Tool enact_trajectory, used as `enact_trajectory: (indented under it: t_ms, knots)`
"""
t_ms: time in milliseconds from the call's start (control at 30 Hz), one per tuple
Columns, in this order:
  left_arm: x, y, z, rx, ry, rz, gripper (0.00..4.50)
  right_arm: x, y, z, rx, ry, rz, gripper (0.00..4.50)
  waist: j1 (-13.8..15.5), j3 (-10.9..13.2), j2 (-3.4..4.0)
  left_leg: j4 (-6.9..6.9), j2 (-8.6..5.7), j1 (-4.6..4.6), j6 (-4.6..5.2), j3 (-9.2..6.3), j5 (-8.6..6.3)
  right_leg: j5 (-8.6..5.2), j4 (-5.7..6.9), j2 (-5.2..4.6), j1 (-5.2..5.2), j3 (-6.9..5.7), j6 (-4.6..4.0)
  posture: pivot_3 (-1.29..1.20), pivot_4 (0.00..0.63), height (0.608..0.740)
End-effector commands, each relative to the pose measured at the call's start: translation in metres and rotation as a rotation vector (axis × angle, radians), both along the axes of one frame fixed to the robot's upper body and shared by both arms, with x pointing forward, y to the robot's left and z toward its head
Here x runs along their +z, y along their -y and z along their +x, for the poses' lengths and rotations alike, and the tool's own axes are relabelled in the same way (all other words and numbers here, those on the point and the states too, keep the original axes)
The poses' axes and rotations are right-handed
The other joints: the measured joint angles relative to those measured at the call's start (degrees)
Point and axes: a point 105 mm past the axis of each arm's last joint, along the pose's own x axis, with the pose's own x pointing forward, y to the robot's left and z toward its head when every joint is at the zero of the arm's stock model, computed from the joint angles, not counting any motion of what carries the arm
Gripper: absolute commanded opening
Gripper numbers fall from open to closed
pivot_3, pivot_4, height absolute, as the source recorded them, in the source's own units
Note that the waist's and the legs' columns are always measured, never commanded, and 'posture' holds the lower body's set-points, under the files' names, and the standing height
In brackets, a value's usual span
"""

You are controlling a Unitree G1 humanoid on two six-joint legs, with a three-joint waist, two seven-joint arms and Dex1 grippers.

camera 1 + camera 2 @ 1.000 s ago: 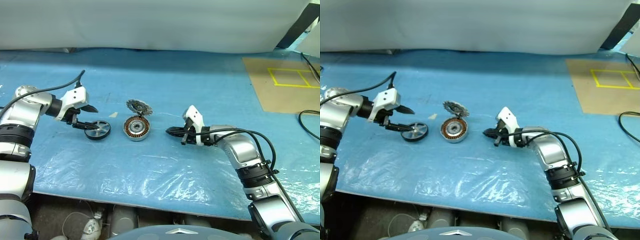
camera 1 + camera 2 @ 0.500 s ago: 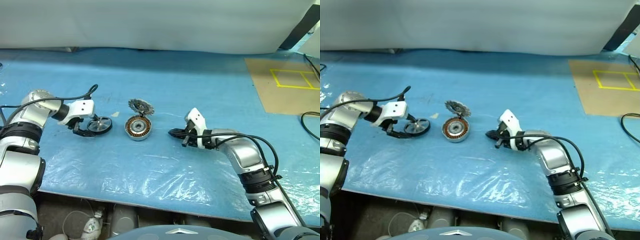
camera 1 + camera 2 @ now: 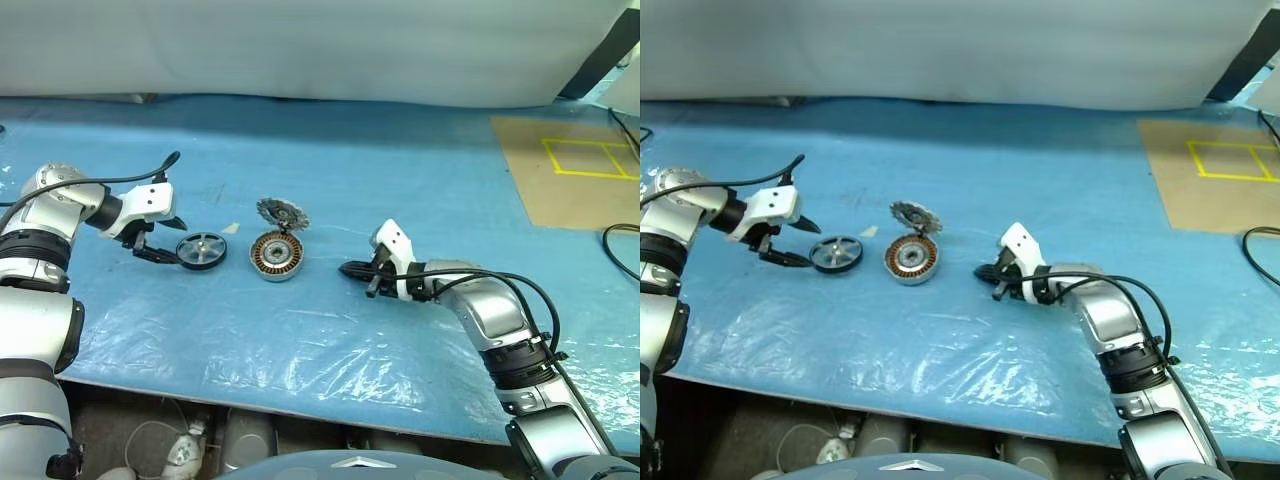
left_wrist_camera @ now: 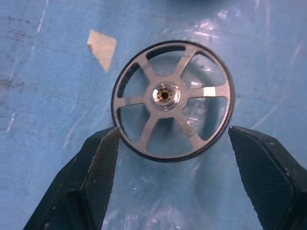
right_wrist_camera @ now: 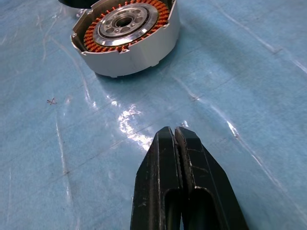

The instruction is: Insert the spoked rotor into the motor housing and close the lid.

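Observation:
The spoked rotor [image 3: 201,250] lies flat on the blue sheet, a silver wheel with a dark rim [image 4: 172,100]. My left gripper [image 3: 177,242] is open just left of it, and its two black fingers [image 4: 98,167] straddle the rotor's near edge without closing on it. Right of the rotor stands the motor housing [image 3: 273,256], its copper windings showing [image 5: 127,33]. The lid [image 3: 280,212] stands tilted up from the housing's far rim. My right gripper [image 3: 350,268] hovers shut and empty above the sheet to the right of the housing, pointing at it [image 5: 173,132].
A small tan scrap [image 3: 229,229] lies between the rotor and the lid. A brown board with yellow tape squares [image 3: 570,170] covers the far right, with a black cable [image 3: 620,245] beside it. The table's front edge runs close below the arms.
The rotor, earlier tilted up against the left gripper's fingers, now lies flat. The left gripper has drawn back a little to the left. The right arm has stayed still.

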Motion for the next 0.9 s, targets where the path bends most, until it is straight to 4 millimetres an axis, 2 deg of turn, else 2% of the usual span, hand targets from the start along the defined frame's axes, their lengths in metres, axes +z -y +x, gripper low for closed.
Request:
enact_trajectory:
  t_ms: [33, 200, 333, 467, 833, 900]
  knots:
    - [0.006, 0.009, 0.01, -0.036, 0.086, 0.02, 3.8, 0.01, -0.005, -0.003, 0.028, 0.042, 0.016, 0.03, 0.12, 0.0, 0.0, 0.01, 0.0, -0.01, 0.0, -0.01, 0.0, 0.0, 0.01, -0.01, 0.0, 0.0, 0.01, 0.0, 0.15, 0.74]
    - [0.007, 0.018, 0.012, -0.073, 0.088, 0.005, 3.8, 0.008, -0.003, -0.008, 0.032, 0.034, 0.006, 0.03, 0.13, 0.02, -0.04, 0.04, -0.01, -0.02, 0.0, -0.02, 0.0, 0.02, 0.02, -0.02, 0.0, -0.01, 0.04, 0.0, 0.15, 0.74]
    - [-0.005, 0.015, 0.009, -0.1, 0.079, 0.069, 3.8, 0.007, -0.002, -0.008, 0.018, 0.032, 0.007, 0.03, -0.18, 0.02, -0.04, 0.03, -0.05, -0.01, 0.0, -0.02, 0.0, 0.02, 0.02, 0.0, -0.01, -0.01, 0.04, 0.0, 0.15, 0.74]
    - [-0.012, 0.022, 0.006, -0.133, 0.05, 0.064, 3.8, 0.006, -0.001, -0.009, 0.009, 0.031, 0.006, 0.03, -0.04, 0.02, -0.04, 0.03, -0.03, 0.0, 0.0, -0.03, 0.0, 0.03, 0.02, -0.01, 0.0, -0.01, 0.04, 0.0, 0.15, 0.74]
    - [-0.021, 0.017, -0.002, -0.138, -0.036, 0.085, 3.8, 0.004, 0.0, -0.008, -0.012, 0.028, -0.002, 0.03, 0.02, 0.02, -0.04, 0.04, -0.01, 0.0, 0.0, -0.03, 0.0, 0.03, 0.04, -0.02, 0.0, -0.01, 0.05, 0.0, 0.15, 0.74]
    - [-0.024, 0.017, -0.004, -0.139, -0.045, 0.085, 3.42, 0.003, 0.0, -0.008, -0.009, 0.028, -0.007, 0.0, 0.02, 0.02, -0.04, 0.04, 0.0, 0.0, 0.0, -0.03, 0.0, 0.03, 0.04, -0.02, 0.0, -0.01, 0.05, 0.0, 0.15, 0.74]
